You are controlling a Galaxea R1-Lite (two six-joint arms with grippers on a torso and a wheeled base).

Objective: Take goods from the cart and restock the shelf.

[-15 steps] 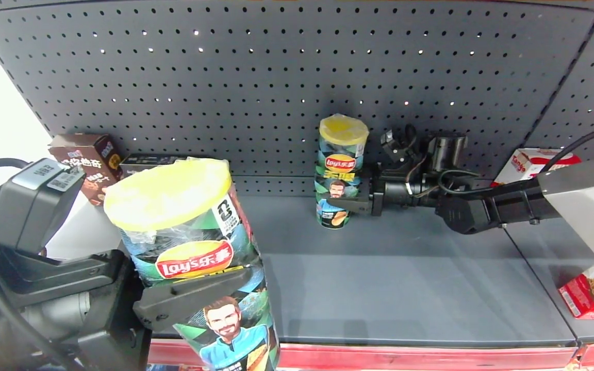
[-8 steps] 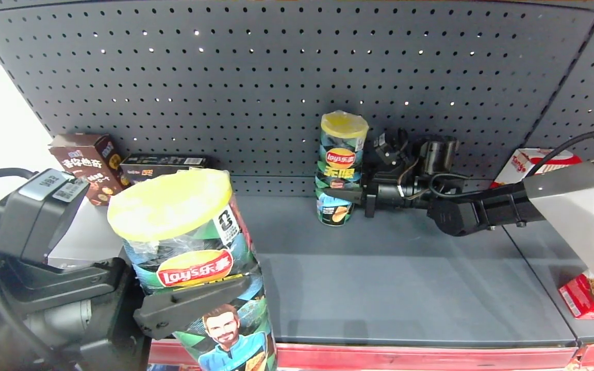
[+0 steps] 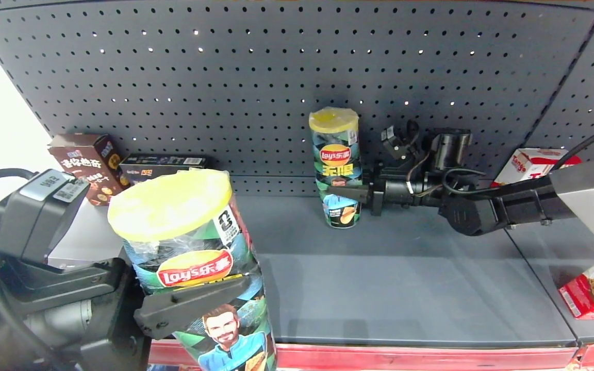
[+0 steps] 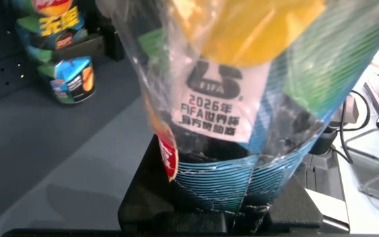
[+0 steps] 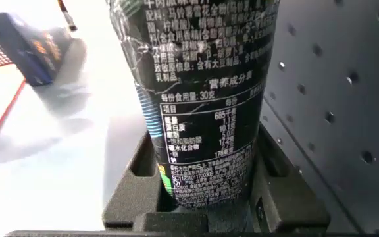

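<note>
Right fingers (image 3: 347, 194) clamp a can (image 3: 334, 154) upright at the back of the shelf (image 3: 405, 278) (against the pegboard (image 3: 276, 77), likely to seat it). Left fingers (image 3: 194, 300) grip a second can (image 3: 183, 242) at the front edge, ready.

You see red logo on near can (image 3: 194, 268), white label too, nutrition table on far can (image 5: 202, 131), lettering on box (image 3: 88, 159).

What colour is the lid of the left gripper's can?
Yellow lid, best in head view.
</note>
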